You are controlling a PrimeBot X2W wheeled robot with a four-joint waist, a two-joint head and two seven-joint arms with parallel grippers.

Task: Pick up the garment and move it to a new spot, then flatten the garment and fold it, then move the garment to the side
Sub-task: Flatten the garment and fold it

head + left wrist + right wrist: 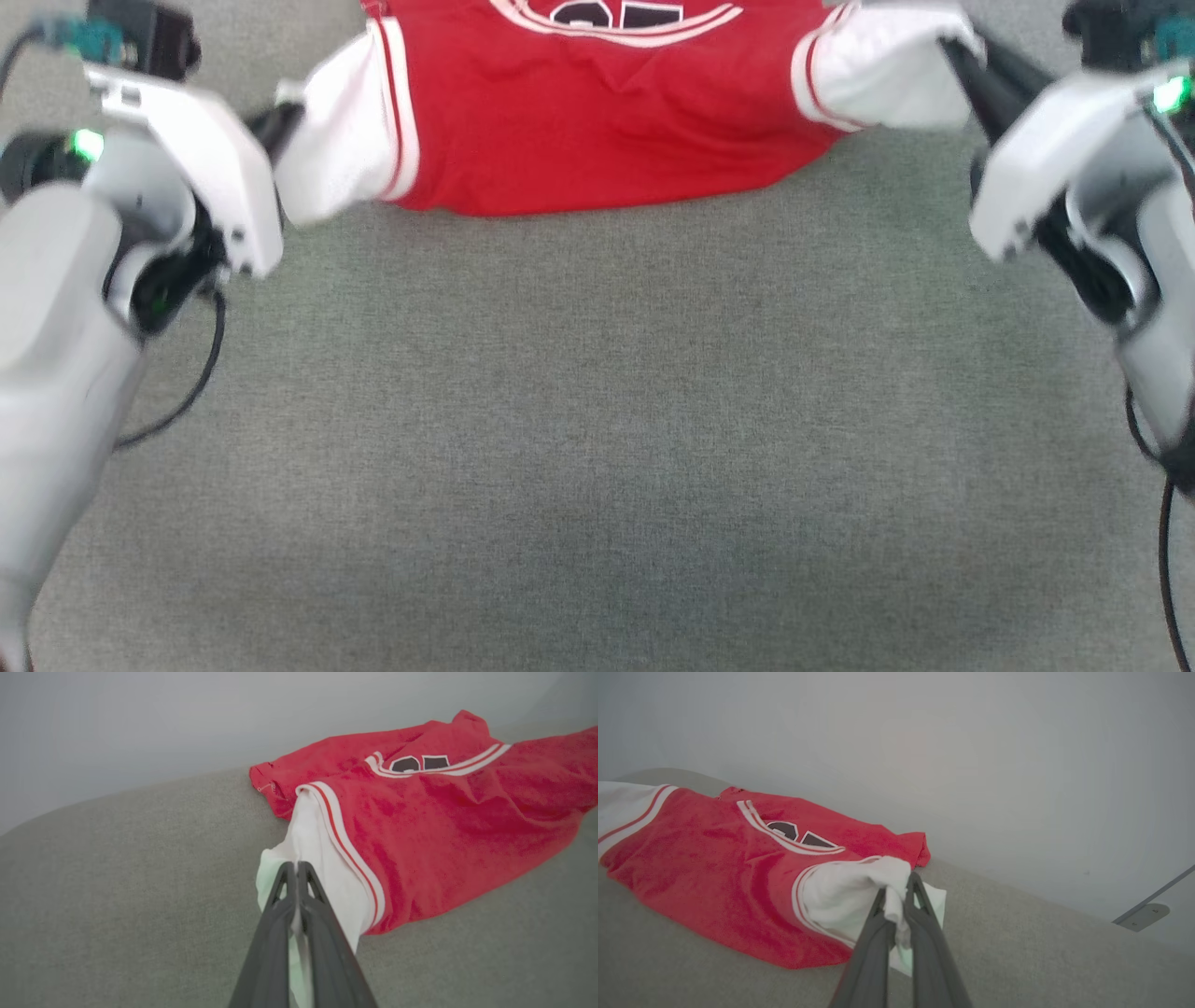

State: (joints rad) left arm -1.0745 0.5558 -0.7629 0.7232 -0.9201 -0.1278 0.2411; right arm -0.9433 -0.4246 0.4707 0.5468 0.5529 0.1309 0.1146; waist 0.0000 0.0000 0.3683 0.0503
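The left gripper (296, 868) and right gripper (896, 893) are each pinching 1 white sleeve of the shirt (579, 121).

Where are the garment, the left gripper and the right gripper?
garment (579, 121): head view, red body under the print.
left gripper (295, 865): left wrist view, between fingertips pinching a white sleeve.
right gripper (898, 885): right wrist view, between fingertips pinching the other white sleeve.

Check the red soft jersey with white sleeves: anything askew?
Yes: the red jersey is rumpled. A fold edged with curved white trim hides part of the black number, and its near hem bows. The left gripper and right gripper each pinch a sleeve.
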